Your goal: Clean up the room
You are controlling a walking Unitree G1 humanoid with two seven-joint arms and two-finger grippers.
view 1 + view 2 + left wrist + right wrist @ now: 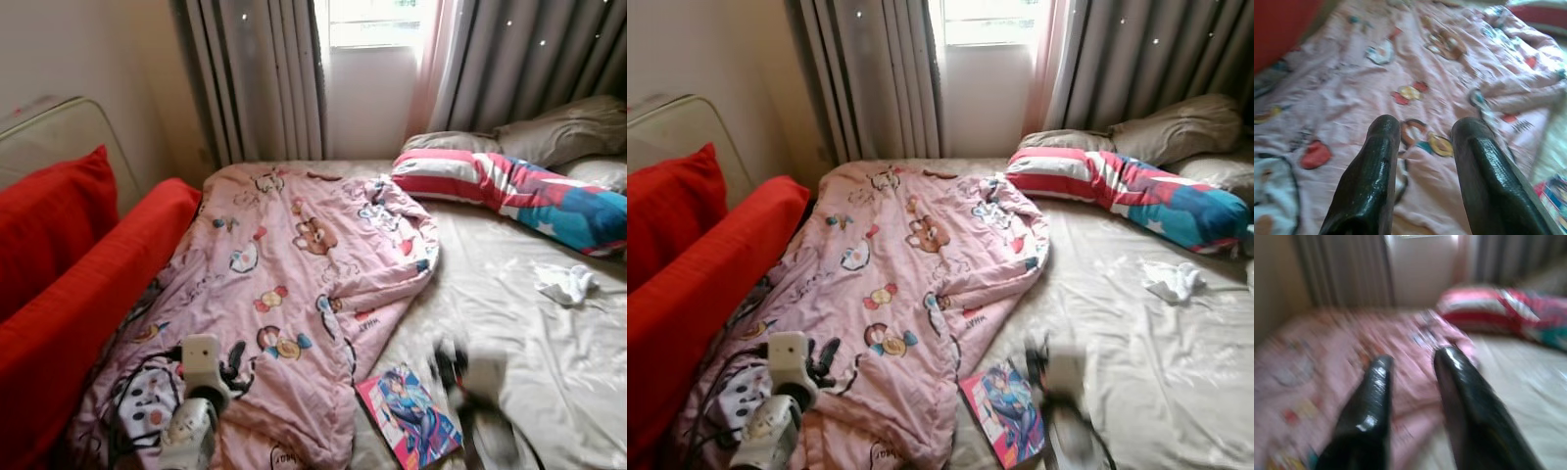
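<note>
- We stand at the foot of a bed (549, 382) covered with a beige sheet, looking along it toward a curtained window (367, 24).
- A pink quilt (294, 284) printed with cartoon figures lies crumpled over the left half of the bed, reaching from near the curtains (255, 78) down to our arms.
- A book (409, 415) with a colourful illustrated cover lies flat on the sheet, just beside the quilt's lower right edge.
- A long bolster (519, 191) in red, white and blue lies across the head of the bed, with grey pillows (563, 127) behind it.
- A small white crumpled cloth (566, 283) rests on the sheet at the right, well apart from the book.
- Red cushions (69, 274) line the left side of the bed against the wall.
- Our left gripper (1422, 142) hovers over the quilt's lower part. In the left wrist view its two black fingers (1371, 181) stand apart with nothing between them.
- Our right gripper (1413, 364) is raised over the bed near the book; it appears motion-blurred in the head views. In the right wrist view its fingers are spread with a clear gap, holding nothing, and point toward the quilt and the bolster.
</note>
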